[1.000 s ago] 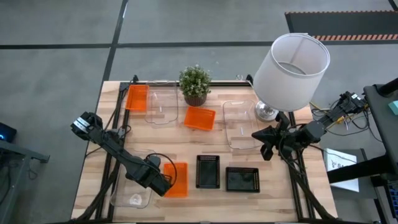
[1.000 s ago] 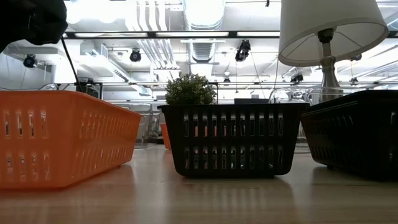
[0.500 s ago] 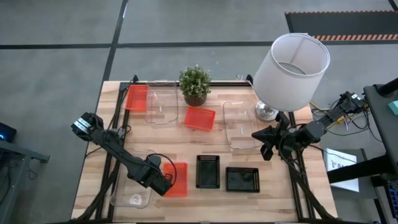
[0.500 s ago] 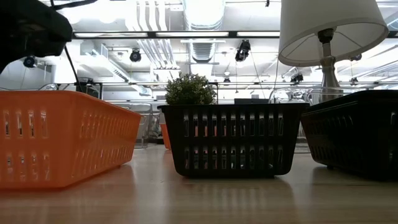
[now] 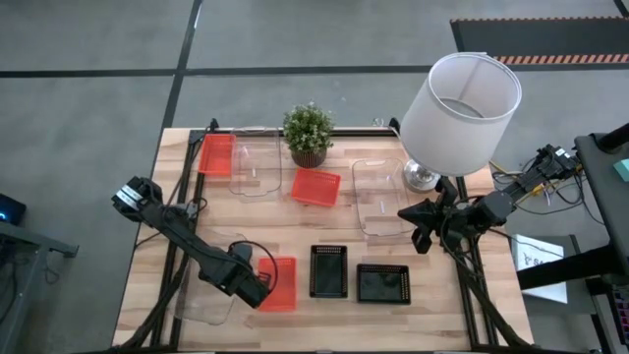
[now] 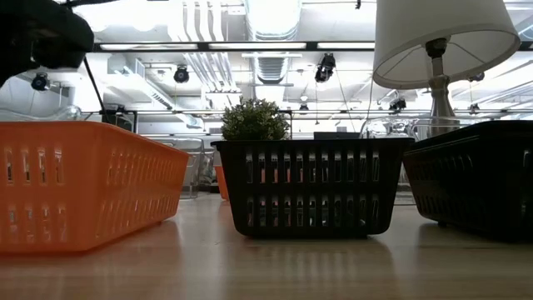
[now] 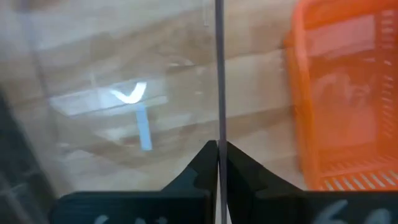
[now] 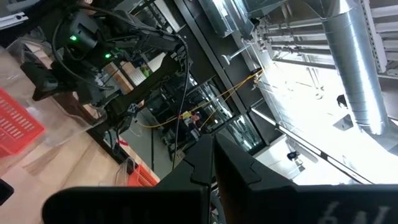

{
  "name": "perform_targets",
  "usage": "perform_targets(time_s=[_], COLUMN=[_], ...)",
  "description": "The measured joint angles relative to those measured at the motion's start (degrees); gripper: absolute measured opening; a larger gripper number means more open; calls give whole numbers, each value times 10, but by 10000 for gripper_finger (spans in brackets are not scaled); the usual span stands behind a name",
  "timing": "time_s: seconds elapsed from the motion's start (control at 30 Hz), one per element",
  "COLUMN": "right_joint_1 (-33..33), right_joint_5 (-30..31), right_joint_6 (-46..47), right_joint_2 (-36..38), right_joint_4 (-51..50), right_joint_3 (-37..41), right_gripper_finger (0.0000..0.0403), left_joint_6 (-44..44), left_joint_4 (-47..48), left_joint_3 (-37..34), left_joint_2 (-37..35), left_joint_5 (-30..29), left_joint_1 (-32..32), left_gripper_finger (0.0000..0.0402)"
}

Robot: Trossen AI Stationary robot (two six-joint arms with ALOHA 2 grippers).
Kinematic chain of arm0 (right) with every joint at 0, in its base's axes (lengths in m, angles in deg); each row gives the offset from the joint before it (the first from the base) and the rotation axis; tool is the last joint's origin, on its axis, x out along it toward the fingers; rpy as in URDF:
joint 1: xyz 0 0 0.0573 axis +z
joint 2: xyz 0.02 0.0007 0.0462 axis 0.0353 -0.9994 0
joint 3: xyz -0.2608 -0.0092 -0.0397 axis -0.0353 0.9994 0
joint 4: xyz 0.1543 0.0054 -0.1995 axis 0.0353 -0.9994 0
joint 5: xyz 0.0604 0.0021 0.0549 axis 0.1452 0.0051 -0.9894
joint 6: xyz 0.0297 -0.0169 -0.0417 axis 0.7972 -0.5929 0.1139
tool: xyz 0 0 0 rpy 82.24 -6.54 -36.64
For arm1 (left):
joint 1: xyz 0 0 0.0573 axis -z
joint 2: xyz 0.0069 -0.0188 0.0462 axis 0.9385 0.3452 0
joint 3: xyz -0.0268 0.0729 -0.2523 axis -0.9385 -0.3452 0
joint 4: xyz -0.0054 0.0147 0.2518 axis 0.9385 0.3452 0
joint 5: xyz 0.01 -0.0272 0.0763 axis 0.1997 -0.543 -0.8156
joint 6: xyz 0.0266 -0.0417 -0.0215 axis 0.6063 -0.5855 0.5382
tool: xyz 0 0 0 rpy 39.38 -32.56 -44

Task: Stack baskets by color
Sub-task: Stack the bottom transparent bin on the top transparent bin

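Observation:
My left gripper (image 5: 254,288) points down at the near left, shut on a clear basket (image 5: 209,293) on the side beside a red-orange basket (image 5: 279,283). In the left wrist view the fingertips (image 7: 217,148) meet at the clear wall, with the red-orange basket (image 7: 342,106) just beyond it. Two black baskets (image 5: 328,270) (image 5: 383,283) stand at near centre. At the back stand two more red-orange baskets (image 5: 216,154) (image 5: 316,187) and two clear ones (image 5: 256,165) (image 5: 378,194). My right gripper (image 5: 418,234) hangs raised at the right, shut on nothing. My left gripper pinches the clear basket's long wall at its rim (image 7: 219,93), the wall next to the red-orange basket. One finger stands inside the basket and one outside. The fingers come from above, pointing down. The basket's bottom looks to be lying on the table.
A potted plant (image 5: 308,133) stands at the back centre and a lamp with a white shade (image 5: 460,103) at the back right. Bare wood lies across the table's middle (image 5: 295,231). In the low view the near baskets (image 6: 83,183) (image 6: 312,187) stand side by side.
My left gripper has stayed over the clear basket's wall; in the low view its dark body has shifted slightly at the top left corner. The clear basket in it has shifted slightly; the other baskets stand where they were.

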Motion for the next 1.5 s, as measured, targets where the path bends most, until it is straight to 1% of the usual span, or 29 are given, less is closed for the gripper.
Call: perform_targets(time_s=[0.27, 0.77, 0.93, 1.03, 1.13, 1.23, 1.33, 1.4, 1.5], right_joint_1=[0, 0, 0, 0, 0, 0, 0, 0, 0], right_joint_5=[0, 0, 0, 0, 0, 0, 2, 16, 53], right_joint_6=[0, 2, 2, 2, 1, 1, 0, -4, -10], right_joint_2=[0, 0, 0, 0, 0, 0, 0, 0, 0], right_joint_4=[0, 0, 0, 0, 0, 0, 0, 0, -2], right_joint_3=[0, 0, 0, 0, 0, 0, 0, 0, 0], right_gripper_finger=[9, 9, 9, 9, 9, 9, 9, 9, 9], left_joint_6=[-3, 2, 4, 11, 23, 29, 59, 86, 135], left_joint_4=[114, 193, 222, 237, 249, 262, 262, 265, 263], left_joint_3=[55, 107, 137, 159, 185, 207, 232, 242, 262], left_joint_2=[0, 0, 0, 0, 0, 0, 0, 0, -1], left_joint_5=[-5, -21, -27, -40, -65, -89, -108, -118, -141], left_joint_1=[0, 0, 0, 0, -3, -12, -30, -47, -75], left_gripper_finger=[1, 0, 0, 0, 0, 0, 0, 0, 0])
